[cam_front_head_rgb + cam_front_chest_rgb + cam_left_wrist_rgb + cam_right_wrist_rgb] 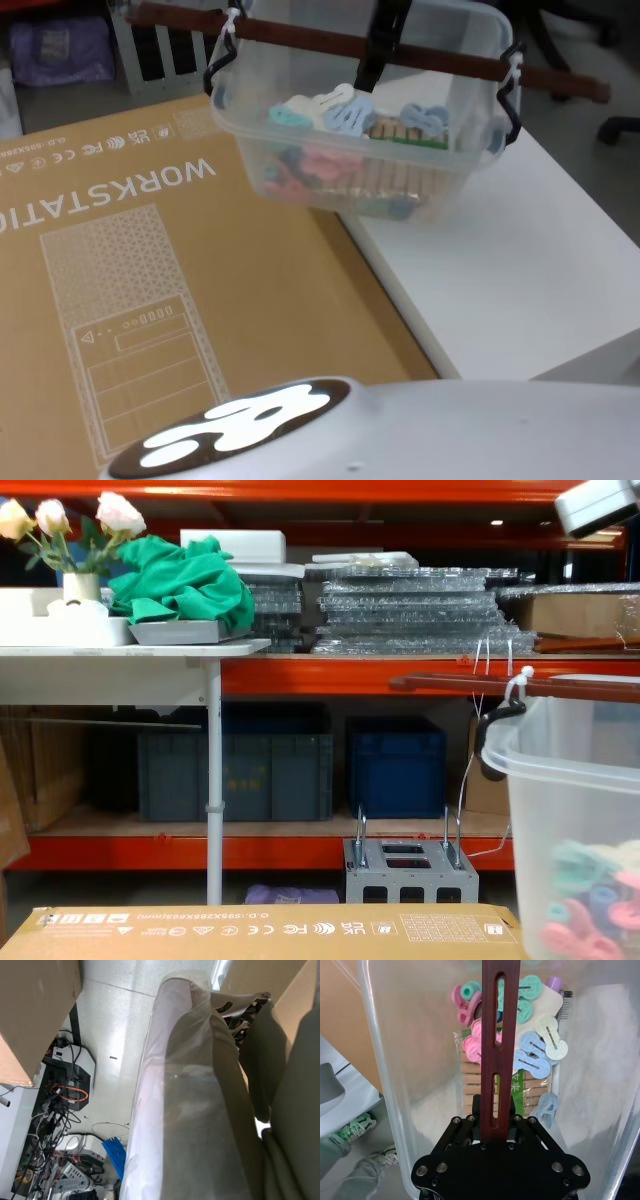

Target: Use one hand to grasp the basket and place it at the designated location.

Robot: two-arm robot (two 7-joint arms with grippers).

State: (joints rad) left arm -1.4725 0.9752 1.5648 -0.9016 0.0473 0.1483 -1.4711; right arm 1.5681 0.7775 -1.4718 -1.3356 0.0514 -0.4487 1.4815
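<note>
Above white table [520,270], right pincer [496,1125] clamps translucent basket [290,140]'s slotted wooden handle [500,1035].

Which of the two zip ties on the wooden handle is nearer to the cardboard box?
The zip tie at the handle's left end; the other one hangs over the white table.

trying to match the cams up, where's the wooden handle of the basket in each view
Head view: the wooden handle runs across the top, over the basket.
Left wrist view: not in it.
Right wrist view: it runs down the middle into the right gripper, shut on it.
Chest view: at the right edge, above the basket's rim.
Shared landmark: the coloured clips inside the basket.
</note>
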